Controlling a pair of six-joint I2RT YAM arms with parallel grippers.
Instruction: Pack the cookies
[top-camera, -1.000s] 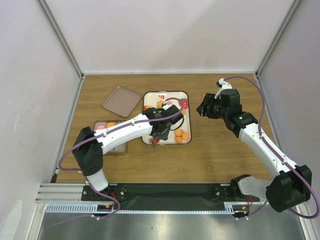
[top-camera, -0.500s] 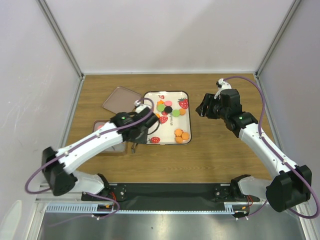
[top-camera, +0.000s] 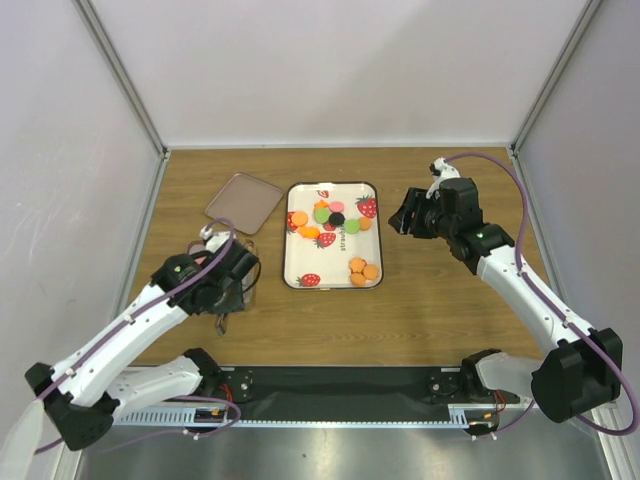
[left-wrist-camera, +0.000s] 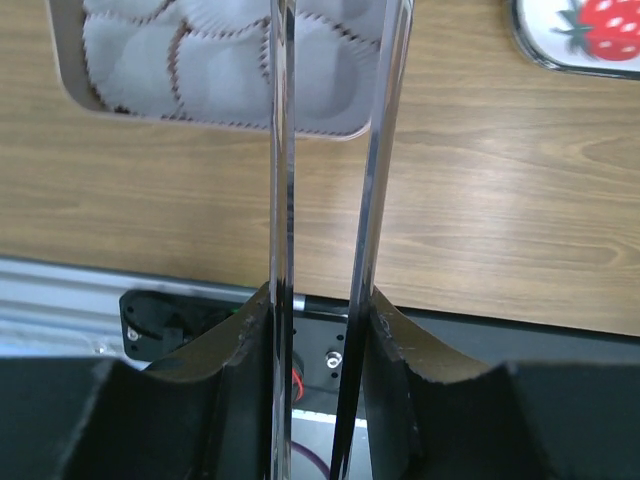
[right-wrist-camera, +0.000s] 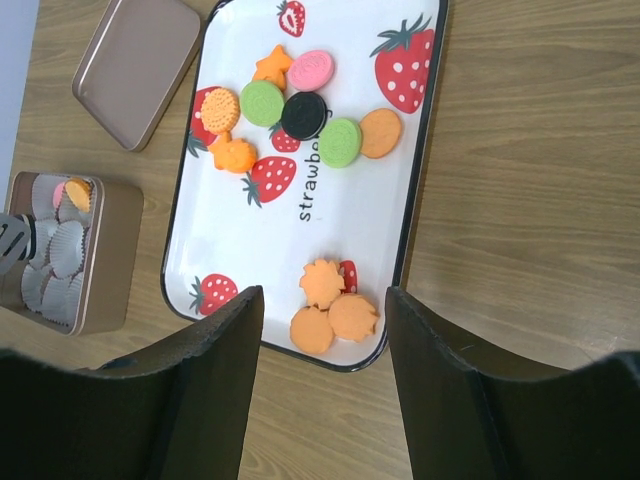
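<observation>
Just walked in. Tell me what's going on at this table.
Two robot arms are packing cookies from a strawberry-print tray into a tin lined with paper cups. The left gripper is clamped on metal tongs that reach over the tin; whether they carry a cookie I cannot tell. The right gripper hangs open and empty beside the tray. Most cookies lie on the tray; a couple sit in the tin.

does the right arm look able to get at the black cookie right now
Probably yes: the right gripper hangs open beside the tray, the black cookie lies uncovered on it, and the left gripper with its tongs is off by the box. Green cookies touch it on two sides.
</observation>
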